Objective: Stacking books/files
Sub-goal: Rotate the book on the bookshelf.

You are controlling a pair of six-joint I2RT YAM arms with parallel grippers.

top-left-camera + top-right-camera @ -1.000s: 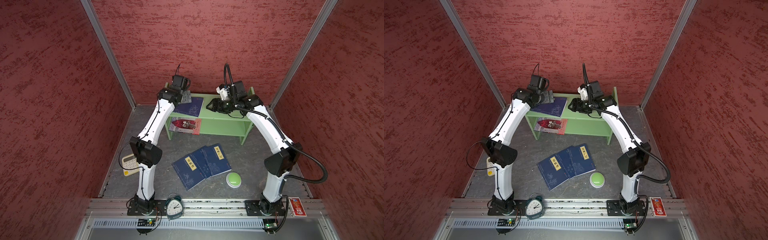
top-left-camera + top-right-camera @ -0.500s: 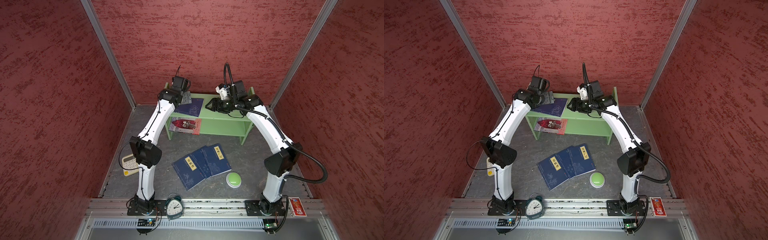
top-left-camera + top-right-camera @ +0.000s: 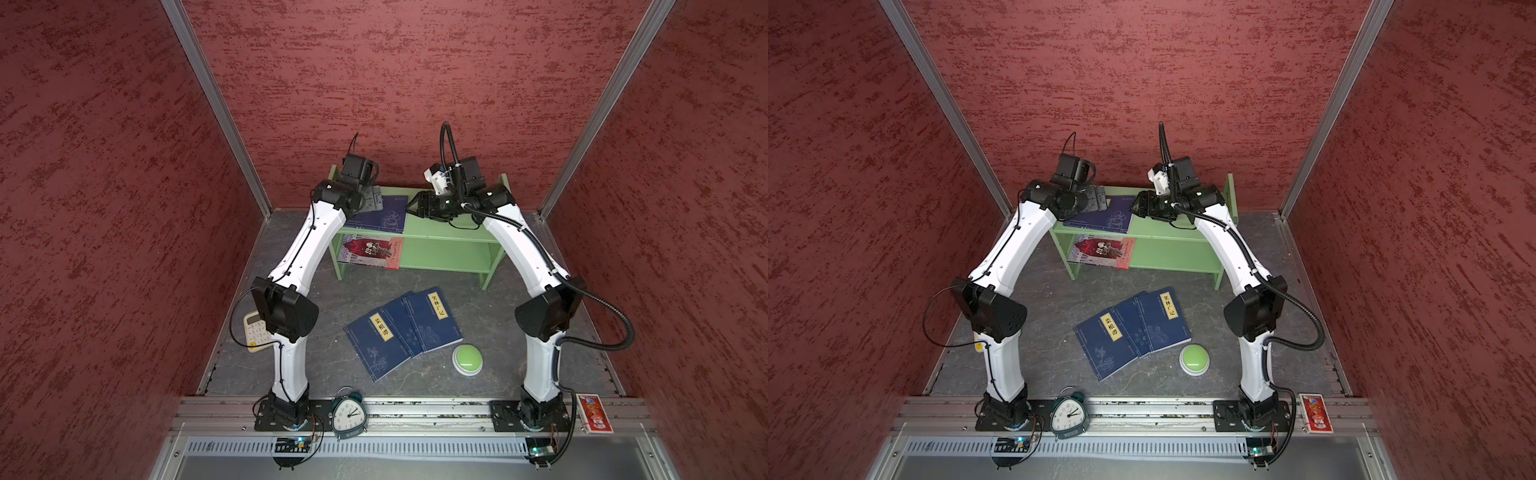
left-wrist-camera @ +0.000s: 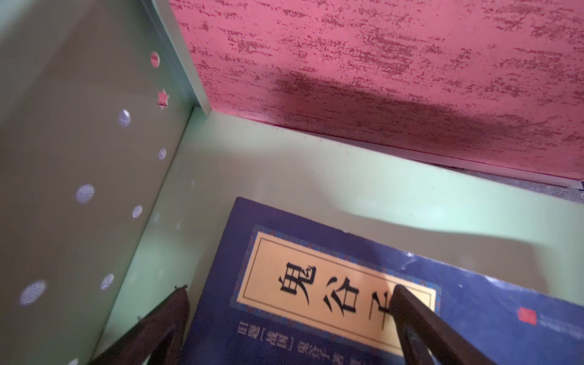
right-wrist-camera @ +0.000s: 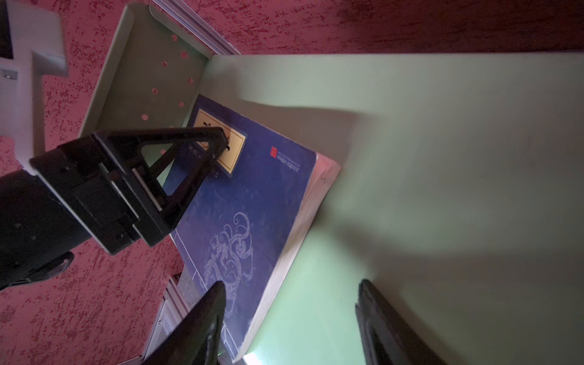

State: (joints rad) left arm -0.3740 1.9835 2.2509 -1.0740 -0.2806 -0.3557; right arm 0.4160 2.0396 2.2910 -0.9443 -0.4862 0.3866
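Hardly anything has moved in the last second: both my arms hold over the top of the green shelf (image 3: 449, 232), and my right arm has edged only a shade nearer the blue book (image 3: 384, 216).

In both top views that book lies flat on the shelf's top board at its left end. My left fingers (image 3: 372, 200) are over its far corner and my right fingers (image 3: 415, 205) just beside its right edge. A red-and-white book (image 3: 370, 251) lies on the lower board, poking out in front. On the bench (image 3: 478, 303) lie three blue books (image 3: 401, 328), fanned and overlapping, with a green button (image 3: 467, 359) near them.

From my left wrist, my fingers are spread wide. One tip hangs over bare board beside the book's edge, the other over its yellow label. Whether they touch I cannot tell.

From my right wrist, my fingers are spread too and hold nothing. One stands over the cover, the other over bare board, with the page edge between them. A tip of my left fingers sits at the label.
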